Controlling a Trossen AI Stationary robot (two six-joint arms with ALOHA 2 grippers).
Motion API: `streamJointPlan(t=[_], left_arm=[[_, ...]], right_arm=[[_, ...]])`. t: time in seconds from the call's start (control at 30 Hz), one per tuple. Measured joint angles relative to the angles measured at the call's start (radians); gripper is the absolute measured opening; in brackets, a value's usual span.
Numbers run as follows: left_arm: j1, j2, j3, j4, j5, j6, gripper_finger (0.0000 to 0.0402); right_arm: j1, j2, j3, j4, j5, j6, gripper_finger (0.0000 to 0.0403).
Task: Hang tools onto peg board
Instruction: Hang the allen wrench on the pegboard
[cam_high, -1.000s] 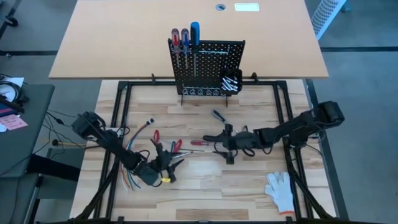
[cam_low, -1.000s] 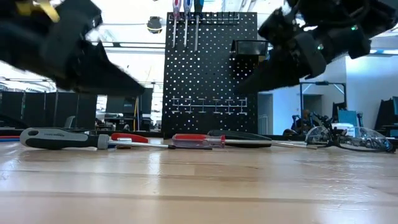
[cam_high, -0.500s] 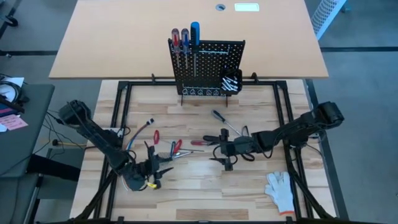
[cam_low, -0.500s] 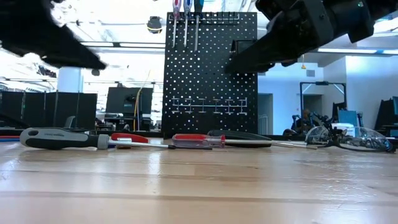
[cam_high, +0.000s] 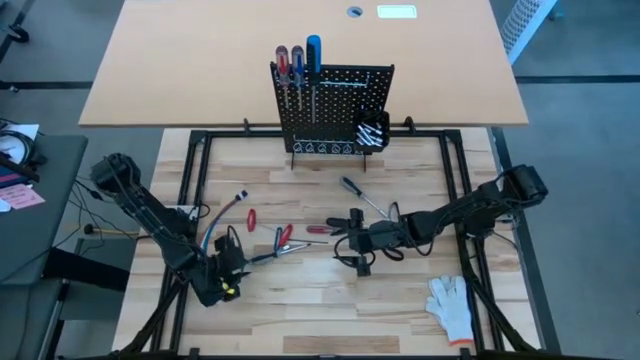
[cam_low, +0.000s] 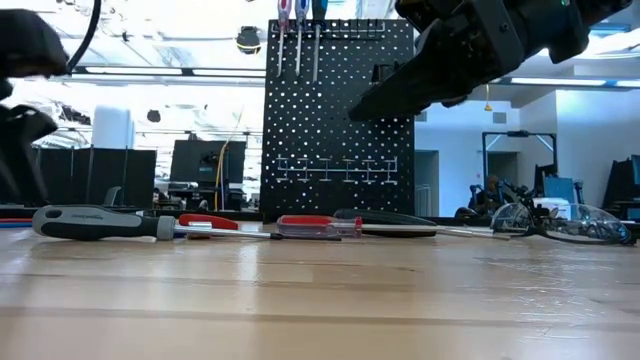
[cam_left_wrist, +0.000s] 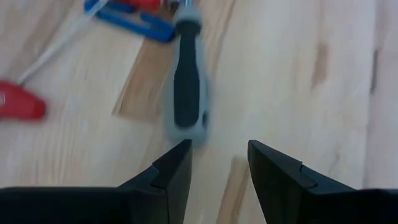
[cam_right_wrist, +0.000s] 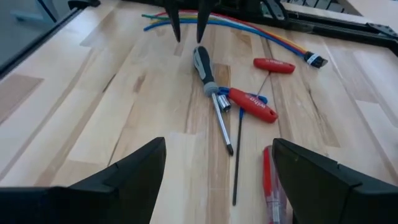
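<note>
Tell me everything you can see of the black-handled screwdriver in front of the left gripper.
The black-handled screwdriver has a dark grip with a grey end cap and collar, rubbery looking, and a bare metal shaft. It lies flat on the wooden table, free of both grippers. Its handle end points at the open left gripper, which is just short of it. Its collar end lies against the red-handled hex key.

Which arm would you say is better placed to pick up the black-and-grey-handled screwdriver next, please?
Probably the left: its open claw points at the screwdriver, the handle end just ahead of its fingertips. The right claw, also open, hovers farther away near the table's middle.
</note>
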Motion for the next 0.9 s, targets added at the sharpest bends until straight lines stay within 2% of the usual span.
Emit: streamJointPlan(t=[0.17, 0.33, 0.4, 0.53, 0.7, 0.9], left_arm=[[-0.003, 0.000, 0.000, -0.089, 0.060, -0.041, 0.0151], [0.042, -0.001, 0.000, -0.295, -0.123, -0.221, 0.0150], [0.070, 0.000, 0.000, -0.350, -0.183, -0.248, 0.0150], [0.151, 0.000, 0.000, -0.361, -0.199, -0.060, 0.0150], [0.332, 0.000, -0.015, -0.428, -0.167, -0.015, 0.0150], [0.554, 0.000, -0.025, -0.412, 0.023, 0.262, 0.0150]], right_arm=[[0.000, 0.000, 0.000, -0.002, 0.000, 0.000, 0.0301], [0.000, 0.000, 0.000, -0.002, 0.000, 0.001, 0.0301], [0.000, 0.000, 0.000, -0.002, 0.000, 0.006, 0.0301], [-0.001, 0.000, 0.000, -0.002, 0.000, 0.007, 0.0301], [-0.001, 0.000, 0.000, -0.002, 0.001, 0.008, 0.0301], [-0.001, 0.000, 0.000, -0.004, 0.001, 0.008, 0.0301]])
